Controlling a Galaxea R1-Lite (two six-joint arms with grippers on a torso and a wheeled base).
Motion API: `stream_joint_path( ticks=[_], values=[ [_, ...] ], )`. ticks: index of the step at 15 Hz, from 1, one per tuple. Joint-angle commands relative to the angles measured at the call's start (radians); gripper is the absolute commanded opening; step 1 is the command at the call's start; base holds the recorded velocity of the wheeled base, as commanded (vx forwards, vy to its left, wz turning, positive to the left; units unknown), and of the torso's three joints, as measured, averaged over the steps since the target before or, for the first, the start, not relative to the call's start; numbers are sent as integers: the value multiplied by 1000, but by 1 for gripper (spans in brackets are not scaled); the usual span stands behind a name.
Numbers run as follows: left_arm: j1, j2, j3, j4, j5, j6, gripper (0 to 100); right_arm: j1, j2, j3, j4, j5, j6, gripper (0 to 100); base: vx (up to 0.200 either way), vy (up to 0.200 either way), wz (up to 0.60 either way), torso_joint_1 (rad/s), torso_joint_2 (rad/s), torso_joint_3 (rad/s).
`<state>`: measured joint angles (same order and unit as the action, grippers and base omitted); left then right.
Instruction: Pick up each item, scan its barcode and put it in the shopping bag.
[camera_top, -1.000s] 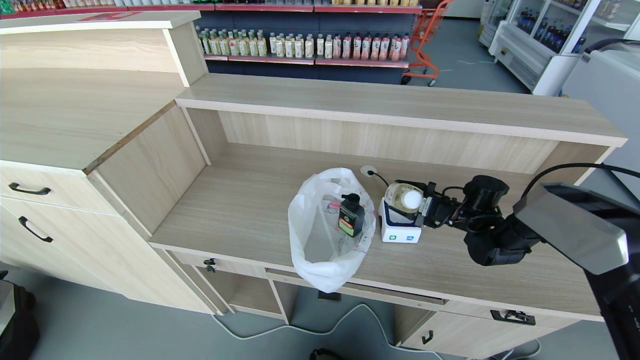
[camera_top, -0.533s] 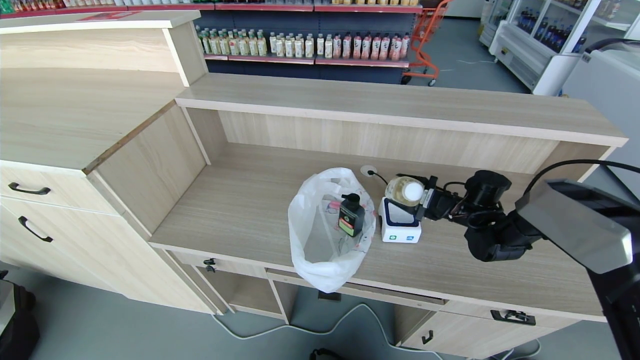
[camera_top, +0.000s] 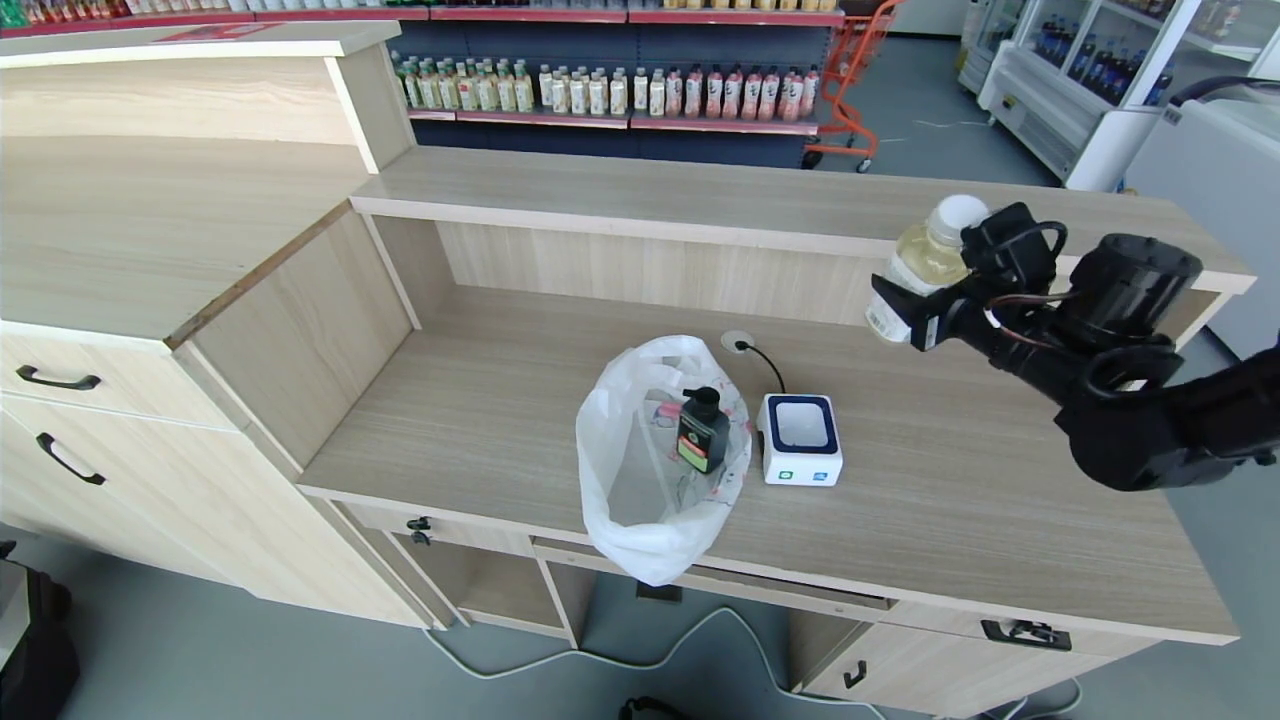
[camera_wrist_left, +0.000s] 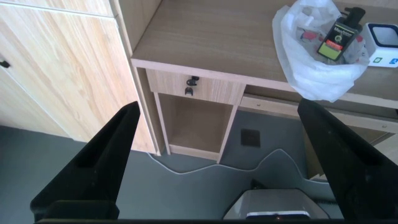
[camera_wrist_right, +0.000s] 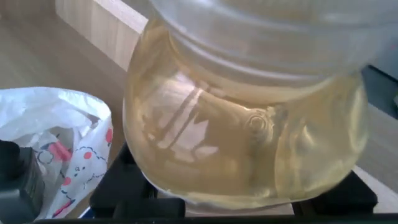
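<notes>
Our right hand (camera_top: 940, 275) is clamped round the bottle (camera_top: 925, 262), up in the air at two o'clock from the scanner (camera_top: 800, 440); the bag (camera_top: 610, 500) sits at the scanner's nine; our left hand (camera_wrist_left: 217, 162) hangs with fingers apart; the bottle looks full, heavy and slick, so we judge a firm mid-body grip best.

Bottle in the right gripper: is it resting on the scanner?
No, the bottle is held in the air, clear of the scanner.
</notes>
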<state>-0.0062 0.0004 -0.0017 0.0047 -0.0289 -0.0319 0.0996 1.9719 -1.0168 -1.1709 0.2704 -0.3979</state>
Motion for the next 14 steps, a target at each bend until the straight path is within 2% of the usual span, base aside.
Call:
stream_joint_path(
  ticks=[1, 4, 8, 10, 12, 14],
  values=[
    [0, 0, 0, 0, 0, 0, 100, -43, -326, 251, 142, -123, 71, 0, 0, 0, 0, 0, 0, 0],
    [0, 0, 0, 0, 0, 0, 100, -93, -464, 353, 234, -129, 28, 0, 0, 0, 0, 0, 0, 0],
    [0, 0, 0, 0, 0, 0, 100, -204, -562, 469, 238, -126, -108, 0, 0, 0, 0, 0, 0, 0],
    [0, 0, 0, 0, 0, 0, 100, -207, -585, 480, 235, -126, -111, 0, 0, 0, 0, 0, 0, 0],
    [0, 0, 0, 0, 0, 0, 100, -189, -610, 500, 243, -108, -104, 0, 0, 0, 600, -2, 0, 0],
    [0, 0, 0, 0, 0, 0, 100, -121, -605, 506, 231, -106, -108, 0, 0, 0, 600, 2, 0, 2]
  ],
)
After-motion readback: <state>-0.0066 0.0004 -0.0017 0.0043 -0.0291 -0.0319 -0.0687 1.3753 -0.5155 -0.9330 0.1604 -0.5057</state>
